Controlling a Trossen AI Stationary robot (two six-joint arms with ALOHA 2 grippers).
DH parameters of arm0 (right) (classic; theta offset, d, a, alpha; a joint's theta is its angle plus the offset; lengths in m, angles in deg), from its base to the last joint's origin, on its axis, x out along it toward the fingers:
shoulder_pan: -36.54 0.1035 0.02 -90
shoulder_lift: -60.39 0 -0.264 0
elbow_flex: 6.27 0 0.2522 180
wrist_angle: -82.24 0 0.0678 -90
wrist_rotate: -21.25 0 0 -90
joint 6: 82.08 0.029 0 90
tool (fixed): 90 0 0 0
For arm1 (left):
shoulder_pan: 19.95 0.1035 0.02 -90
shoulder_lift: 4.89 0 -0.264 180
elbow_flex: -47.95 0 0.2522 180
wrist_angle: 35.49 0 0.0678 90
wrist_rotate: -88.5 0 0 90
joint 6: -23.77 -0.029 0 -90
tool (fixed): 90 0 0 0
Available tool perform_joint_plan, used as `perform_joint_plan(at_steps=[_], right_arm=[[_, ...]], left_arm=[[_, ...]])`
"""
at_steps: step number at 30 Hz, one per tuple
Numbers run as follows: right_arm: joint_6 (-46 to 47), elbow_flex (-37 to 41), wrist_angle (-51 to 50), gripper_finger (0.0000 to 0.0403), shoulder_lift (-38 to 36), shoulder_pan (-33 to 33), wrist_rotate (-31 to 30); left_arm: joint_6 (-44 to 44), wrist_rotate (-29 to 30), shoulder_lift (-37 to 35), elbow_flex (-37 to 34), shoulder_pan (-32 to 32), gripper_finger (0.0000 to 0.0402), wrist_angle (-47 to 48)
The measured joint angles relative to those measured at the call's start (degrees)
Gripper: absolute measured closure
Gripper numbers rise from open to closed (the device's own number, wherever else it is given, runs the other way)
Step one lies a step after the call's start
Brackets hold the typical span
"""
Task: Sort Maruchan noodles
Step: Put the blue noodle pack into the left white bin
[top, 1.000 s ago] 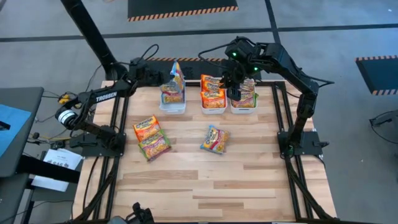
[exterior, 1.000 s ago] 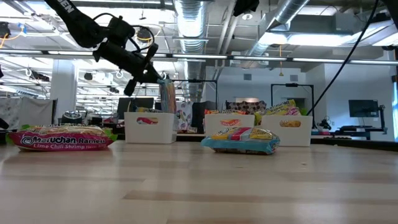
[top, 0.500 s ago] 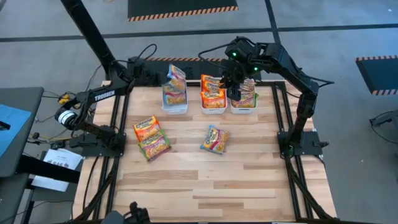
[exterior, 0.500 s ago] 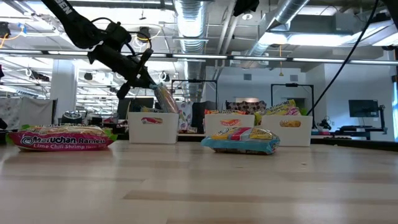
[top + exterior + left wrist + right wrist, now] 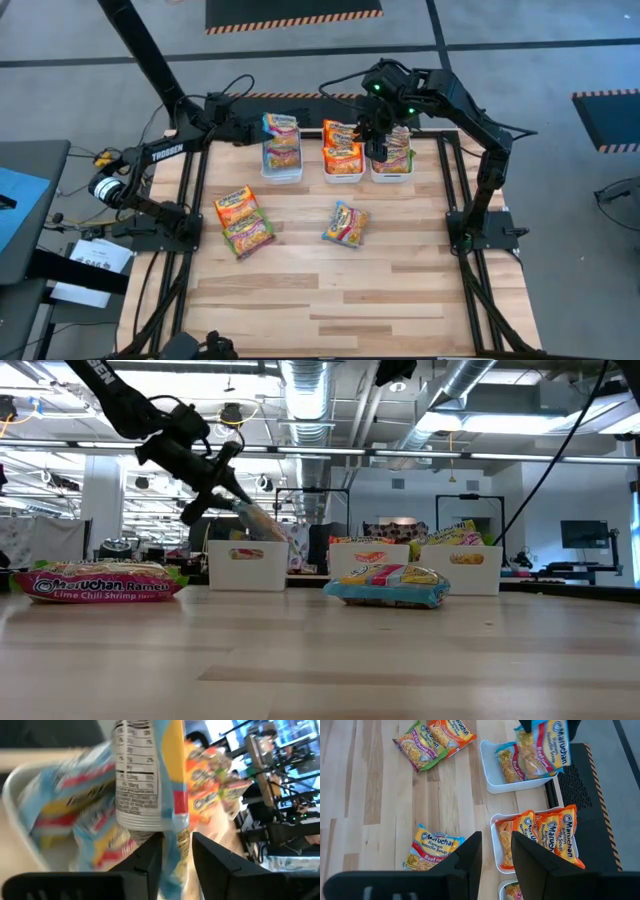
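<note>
My left gripper [image 5: 250,130] [image 5: 177,865] is opening around a blue-edged Maruchan packet [image 5: 281,128] [image 5: 262,522] above the left white bin [image 5: 280,170], which holds more blue packets [image 5: 60,805]. The middle bin [image 5: 343,176] holds orange packets, the right bin [image 5: 392,176] green ones. My right gripper [image 5: 378,148] [image 5: 497,855] hangs open above the right bin, touching nothing. Loose on the table lie an orange and a green packet [image 5: 243,220] and a blue one [image 5: 346,223] [image 5: 434,851]. My left gripper has the blue packet's crimped end edge [image 5: 176,840] between the two fingers, coming level from the table's left side. The packet is lifted and slants from the fingers down toward the left bin, with its nutrition label [image 5: 137,775] facing the wrist camera.
The three bins stand in a row along the table's far edge. The table's near half [image 5: 350,300] is bare wood. Black frame rails [image 5: 455,200] run along both sides, and cables lie behind the far edge.
My left gripper has drawn back toward the table's left and turned. The blue packet, upright above the left bin a second ago, has tipped over and now slants with its broad face up. My right gripper has kept still.
</note>
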State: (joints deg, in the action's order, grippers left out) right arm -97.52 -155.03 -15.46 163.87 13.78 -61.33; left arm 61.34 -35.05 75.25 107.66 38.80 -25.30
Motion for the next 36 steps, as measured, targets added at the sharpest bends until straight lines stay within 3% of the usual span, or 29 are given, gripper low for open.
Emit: perform_joint_plan(at_steps=[7,23,32,36], right_arm=[[0.0,0.0,-0.02,0.0274,0.0,0.0,0.0],[0.0,0.0,0.0,0.0274,0.0,0.0,0.0],[-0.01,0.0,0.12,0.0274,0.0,0.0,0.0],[0.0,0.0,0.46,0.0274,0.0,0.0,0.0]], left_arm=[[-2.75,-0.99,0.02,-0.02,3.23,0.0295,11.89],[-8.89,-5.15,0.02,-0.02,3.66,0.0295,21.5],[-9.56,-0.67,0.02,0.0,3.61,0.0295,17.62],[-9.88,-4.33,0.0,0.02,3.61,0.0295,16.22]])
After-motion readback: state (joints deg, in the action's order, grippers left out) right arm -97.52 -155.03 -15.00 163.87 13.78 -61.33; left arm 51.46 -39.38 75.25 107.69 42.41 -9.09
